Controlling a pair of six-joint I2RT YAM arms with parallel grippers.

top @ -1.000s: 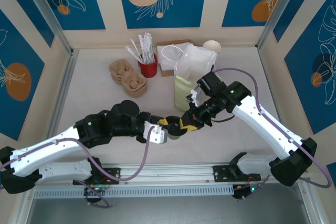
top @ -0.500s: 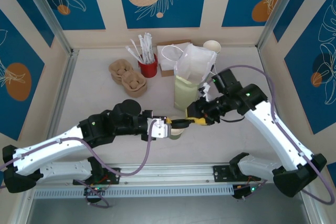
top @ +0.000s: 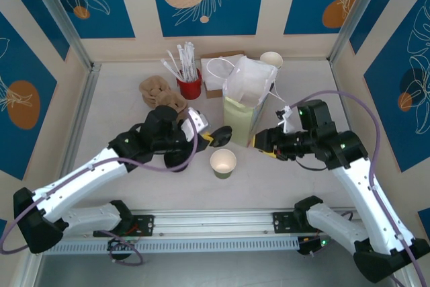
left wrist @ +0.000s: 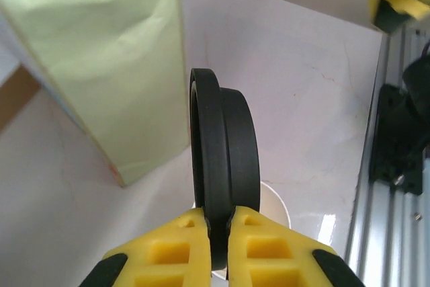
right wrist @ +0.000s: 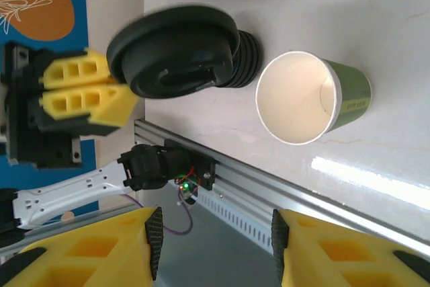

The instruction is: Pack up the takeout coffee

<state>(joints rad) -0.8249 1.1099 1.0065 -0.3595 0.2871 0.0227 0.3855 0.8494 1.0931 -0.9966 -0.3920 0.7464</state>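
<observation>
Reaching fwd & inward w/ left arm, pinching black lid (top: 222,136) on edge in left gripper (top: 210,137). Holding right gripper (top: 260,143) w/ jaws apart, next to green bag (top: 238,120). Leaving cup (top: 223,163) upright, open-topped, on table (top: 282,186), just nearer than lid, between grippers.
</observation>
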